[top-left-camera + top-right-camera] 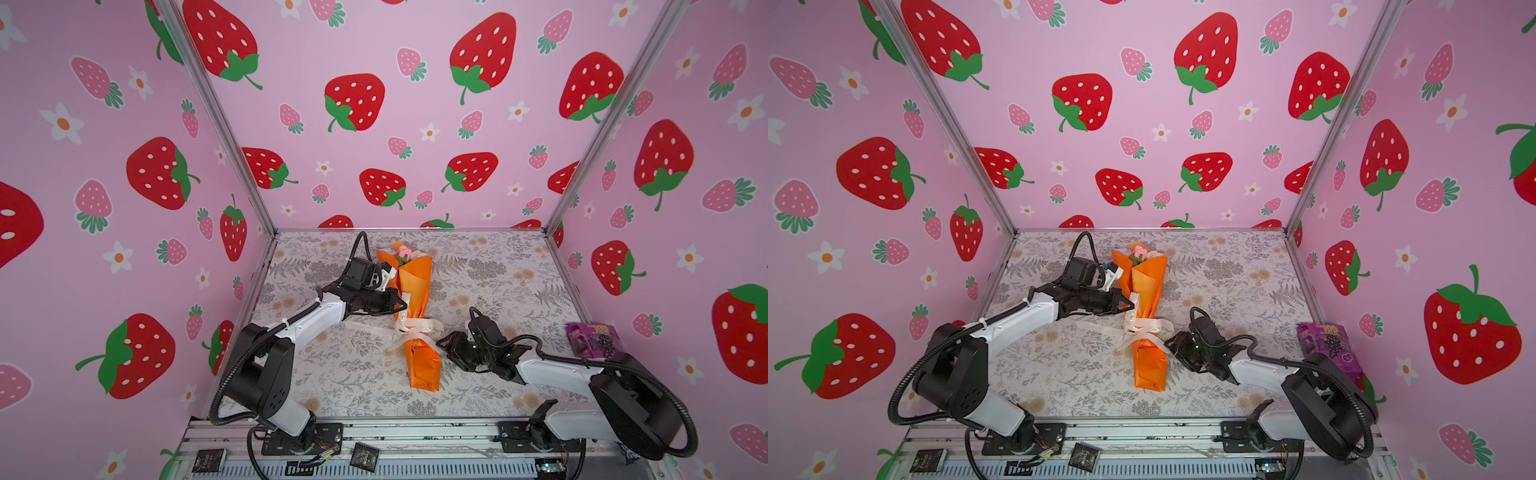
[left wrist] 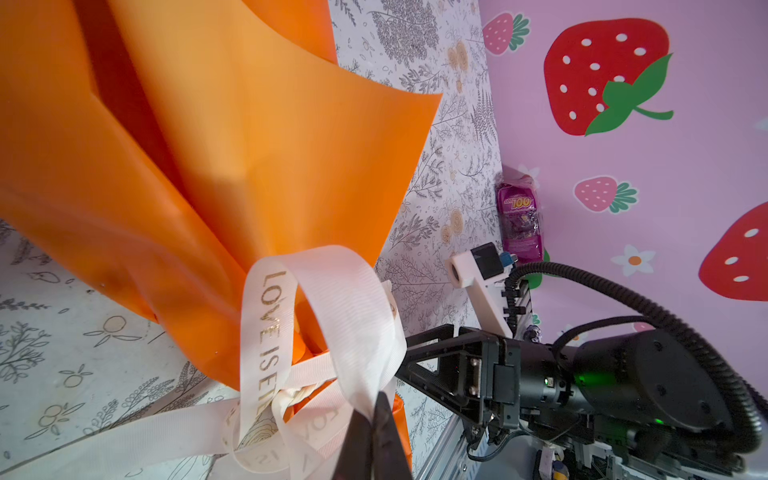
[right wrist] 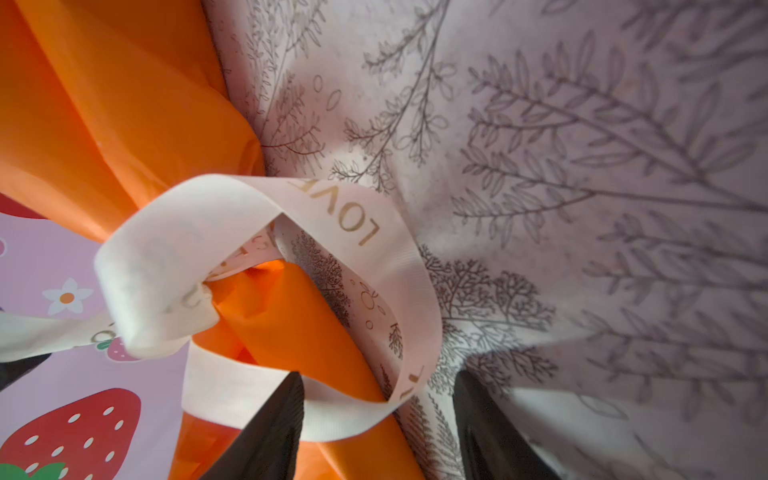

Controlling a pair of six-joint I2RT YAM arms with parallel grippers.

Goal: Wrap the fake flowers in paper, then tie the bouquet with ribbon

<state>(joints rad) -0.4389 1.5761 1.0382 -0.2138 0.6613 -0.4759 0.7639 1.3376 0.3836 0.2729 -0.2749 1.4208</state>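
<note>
Back wall (image 1: pixel 399 124): pink, printed with large red strawberries, small pink strawberries and white flowers with orange centres.
Side walls: left wall (image 1: pixel 104 208) and right wall (image 1: pixel 685 208) carry the same print; they lean outward in both top views.
Corner posts: a grey metal post (image 1: pixel 229 141) runs down each back corner, and a thin metal strip runs along the foot of the back wall.
Floor (image 1: pixel 498 270): pale sheet printed with grey ferns and leaves and tan blossoms.
Front edge: metal rail (image 1: pixel 415 432) across the near side.
Right edge: purple packet (image 1: pixel 592 338) against the wall.
Light: even and soft.
</note>
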